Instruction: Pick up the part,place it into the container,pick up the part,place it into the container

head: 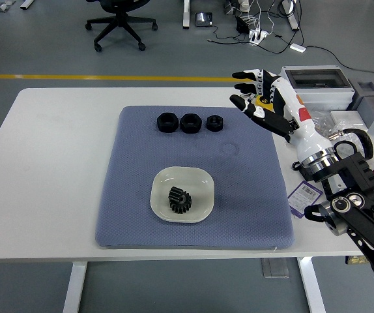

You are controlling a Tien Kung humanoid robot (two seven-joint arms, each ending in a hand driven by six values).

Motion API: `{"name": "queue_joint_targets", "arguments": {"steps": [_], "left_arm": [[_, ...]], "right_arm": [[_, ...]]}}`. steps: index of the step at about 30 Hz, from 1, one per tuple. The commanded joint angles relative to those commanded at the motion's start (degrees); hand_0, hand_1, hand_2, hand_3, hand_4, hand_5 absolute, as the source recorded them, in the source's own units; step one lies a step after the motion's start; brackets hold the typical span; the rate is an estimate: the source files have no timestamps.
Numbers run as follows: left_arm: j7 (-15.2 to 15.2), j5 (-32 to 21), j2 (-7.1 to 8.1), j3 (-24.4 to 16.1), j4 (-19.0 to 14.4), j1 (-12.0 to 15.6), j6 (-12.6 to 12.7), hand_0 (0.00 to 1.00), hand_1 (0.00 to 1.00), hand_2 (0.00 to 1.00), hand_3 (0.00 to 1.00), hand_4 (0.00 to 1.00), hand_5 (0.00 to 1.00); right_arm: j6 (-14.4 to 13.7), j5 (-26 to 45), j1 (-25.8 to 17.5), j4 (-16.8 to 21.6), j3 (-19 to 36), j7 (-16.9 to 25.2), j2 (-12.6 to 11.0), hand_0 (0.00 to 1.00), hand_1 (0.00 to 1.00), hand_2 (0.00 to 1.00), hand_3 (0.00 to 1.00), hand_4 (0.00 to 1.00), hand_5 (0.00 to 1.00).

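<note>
While one gear (180, 199) lies in the dish (201, 179), three parts (190, 122) remain near the bench's far edge, and the right robot hand (263, 98) hangs spread, empty.

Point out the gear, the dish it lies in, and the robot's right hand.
gear (180, 199), head view, on its toothed body.
dish (162, 180), head view, on its bare rim.
right hand (265, 99), head view, on the palm.
</note>
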Motion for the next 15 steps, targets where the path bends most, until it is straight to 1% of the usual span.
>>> {"name": "queue_joint_targets", "arguments": {"steps": [5,6,7,12,15], "left_arm": [[0.8,2.2,-0.06,-1.3,0.0,-0.2,-0.3,0.268,0.429,0.472,0.332,0.851,0.755],[0.9,2.5,-0.06,-1.5,0.0,-0.2,-0.3,0.269,0.433,0.472,0.329,0.853,0.757],[1.1,3.3,-0.02,-2.0,0.0,-0.4,-0.4,0.269,0.433,0.472,0.329,0.853,0.757],[1.4,7.0,0.18,-4.0,0.0,-0.8,-0.7,0.268,0.43,0.467,0.325,0.851,0.754],[1.7,9.6,0.39,-5.5,0.0,-1.0,-1.1,0.268,0.43,0.467,0.325,0.851,0.754]], "right_arm": [[1.5,11.8,-3.4,0.7,3.8,-0.1,1.1,0.793,0.78,0.808,0.811,0.998,0.785],[1.8,13.8,-4.0,0.9,4.2,-0.1,1.2,0.834,0.795,0.823,0.823,0.998,0.82],[2.4,15.6,-5.1,1.1,5.0,-0.2,1.6,0.834,0.795,0.823,0.823,0.998,0.82],[4.9,15.1,-8.7,2.0,7.0,-1.1,2.3,0.839,0.8,0.825,0.825,0.998,0.828],[5.8,14.6,-10.3,2.6,7.8,-1.1,2.3,0.839,0.8,0.825,0.825,0.998,0.828]]}}
